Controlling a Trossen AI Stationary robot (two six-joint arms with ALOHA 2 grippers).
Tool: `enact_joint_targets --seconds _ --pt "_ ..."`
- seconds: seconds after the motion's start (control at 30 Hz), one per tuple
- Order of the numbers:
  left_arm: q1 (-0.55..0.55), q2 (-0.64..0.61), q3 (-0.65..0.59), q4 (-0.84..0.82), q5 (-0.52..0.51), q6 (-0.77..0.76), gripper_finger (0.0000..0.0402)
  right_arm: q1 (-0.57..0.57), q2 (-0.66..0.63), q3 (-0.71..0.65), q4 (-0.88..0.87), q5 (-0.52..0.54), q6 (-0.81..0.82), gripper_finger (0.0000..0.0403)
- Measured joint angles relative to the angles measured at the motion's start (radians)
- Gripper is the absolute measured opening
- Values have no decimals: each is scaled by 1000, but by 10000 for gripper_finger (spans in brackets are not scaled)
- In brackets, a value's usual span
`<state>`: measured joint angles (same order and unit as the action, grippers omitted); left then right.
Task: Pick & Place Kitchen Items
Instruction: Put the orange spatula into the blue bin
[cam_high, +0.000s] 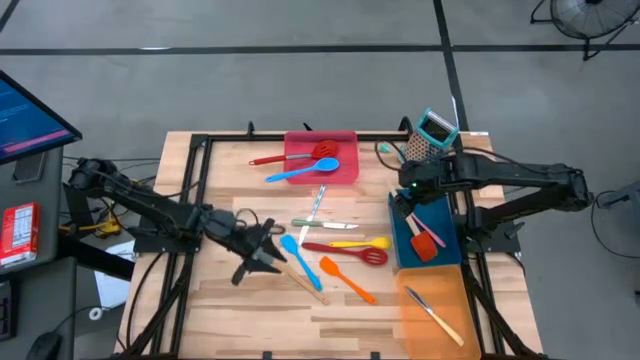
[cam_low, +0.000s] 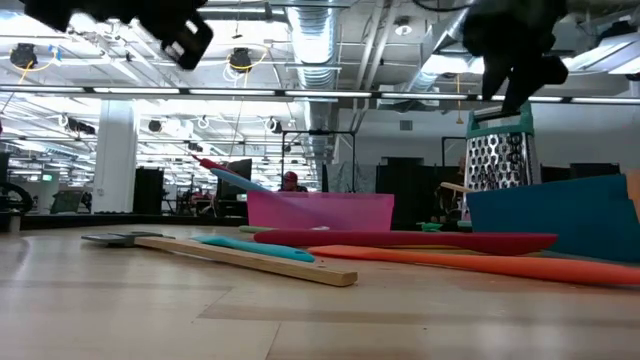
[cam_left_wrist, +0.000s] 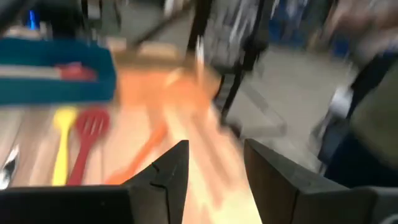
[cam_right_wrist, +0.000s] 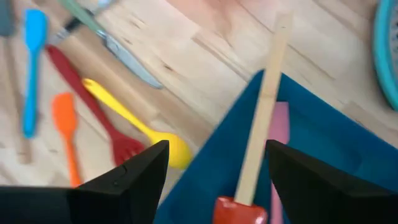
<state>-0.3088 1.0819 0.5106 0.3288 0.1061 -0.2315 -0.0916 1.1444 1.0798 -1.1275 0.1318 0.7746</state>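
Observation:
Several kitchen items lie flat mid-table: a blue spatula with a blue handle (cam_high: 300, 265), an orange spatula (cam_high: 346, 279), a red slotted turner (cam_high: 346, 252), a yellow spoon (cam_high: 360, 242) and two knives (cam_high: 322, 223). My left gripper (cam_high: 278, 250) hovers open just left of them, with nothing between its fingers (cam_left_wrist: 216, 146). My right gripper (cam_high: 412, 205) stands open above the blue tray (cam_high: 447, 245). Below it, a red spatula with a wooden handle (cam_right_wrist: 264, 106) lies in the tray beside a pink utensil (cam_right_wrist: 281, 127). The handle reaches out over the tray's edge.
A red tray (cam_high: 345, 172) at the far middle holds a red spoon (cam_high: 300, 154) and a blue spoon (cam_high: 300, 171). An orange tray (cam_high: 452, 282) at the near right holds a knife (cam_high: 432, 312). A teal-topped grater (cam_high: 432, 135) stands at the far right. Bare wood lies along the near edge.

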Motion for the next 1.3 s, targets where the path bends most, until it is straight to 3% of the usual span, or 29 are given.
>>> enact_joint_targets --seconds 0.17,0.33,0.57,0.77,0.87,1.03,1.3 --pt "-24 12 0 -194 -13 96 147 47 -21 1 15 18 54 264" --pt "-4 61 0 -216 -35 199 161 85 -6 0 16 33 87 264" --pt "66 171 0 -203 -6 199 162 139 47 -1 66 36 171 264" --pt "67 194 0 -247 26 111 159 250 154 0 306 53 171 264" --pt "66 152 0 -241 26 62 159 305 256 15 390 53 169 261" --pt "68 20 -1 -241 15 -23 159 403 451 115 358 67 156 241" --pt "67 -334 0 -236 -172 -88 158 523 669 288 260 52 132 213"
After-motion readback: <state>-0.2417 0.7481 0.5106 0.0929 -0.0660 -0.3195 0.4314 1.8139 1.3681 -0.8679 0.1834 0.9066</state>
